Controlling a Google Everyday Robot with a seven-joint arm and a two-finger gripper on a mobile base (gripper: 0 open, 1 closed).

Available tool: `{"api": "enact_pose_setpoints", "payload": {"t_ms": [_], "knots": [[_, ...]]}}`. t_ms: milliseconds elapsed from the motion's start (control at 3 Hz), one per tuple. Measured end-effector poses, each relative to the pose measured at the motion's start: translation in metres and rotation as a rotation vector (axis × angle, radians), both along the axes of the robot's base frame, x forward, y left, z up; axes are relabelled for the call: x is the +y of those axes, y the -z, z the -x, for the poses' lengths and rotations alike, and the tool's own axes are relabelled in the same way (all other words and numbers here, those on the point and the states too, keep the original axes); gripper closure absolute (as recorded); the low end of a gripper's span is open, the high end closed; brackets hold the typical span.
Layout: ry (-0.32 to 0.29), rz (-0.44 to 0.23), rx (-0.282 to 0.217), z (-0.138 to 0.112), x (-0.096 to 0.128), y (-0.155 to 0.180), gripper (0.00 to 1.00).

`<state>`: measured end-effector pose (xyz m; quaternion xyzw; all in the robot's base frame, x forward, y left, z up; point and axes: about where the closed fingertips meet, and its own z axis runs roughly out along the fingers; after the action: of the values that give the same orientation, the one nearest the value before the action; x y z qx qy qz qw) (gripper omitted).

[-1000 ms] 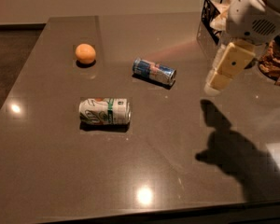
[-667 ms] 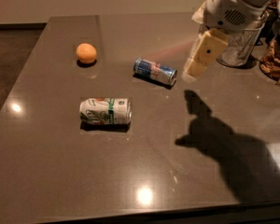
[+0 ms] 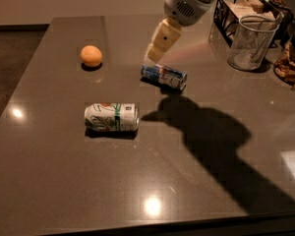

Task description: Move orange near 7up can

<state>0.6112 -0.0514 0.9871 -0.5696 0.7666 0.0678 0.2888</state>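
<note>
The camera view looks down across a dark grey table [image 3: 59,181]. The arm enters from the top edge, right of centre, its white rounded wrist housing [image 3: 186,5] slanting down and to the left. From that housing the cream-coloured gripper [image 3: 154,53] points down-left, hanging in the air above the table's far middle. Its tip sits just above and left of the upper end of a blue-and-silver can [image 3: 163,76], apart from it. From this angle I cannot tell how far open the gripper is, and nothing shows in its hold. The orange [image 3: 91,56] rests on the table to the far left, well apart from the gripper and touching nothing else. The 7up can [image 3: 112,117] lies on its side nearer the camera, below and slightly right of the orange, with its green band towards its right end. It is well apart from the fruit and near the blue-and-silver can, which also lies on its side, up and to the right. The arm's broad shadow [image 3: 211,141] falls across the table to the right of the 7up can. At the far right stand a clear glass [image 3: 250,43] and, behind it, a black wire basket [image 3: 221,14].
</note>
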Motion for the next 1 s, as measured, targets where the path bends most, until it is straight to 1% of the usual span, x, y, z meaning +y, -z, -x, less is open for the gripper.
{"api": "enact_pose_setpoints", "payload": {"t_ms": [333, 667, 1000], "knots": [[0.022, -0.03, 0.03, -0.043, 0.039, 0.016, 0.0], [0.036, -0.042, 0.058, -0.081, 0.077, 0.034, 0.0], [0.029, -0.025, 0.099, -0.103, 0.117, 0.06, 0.0]]}}
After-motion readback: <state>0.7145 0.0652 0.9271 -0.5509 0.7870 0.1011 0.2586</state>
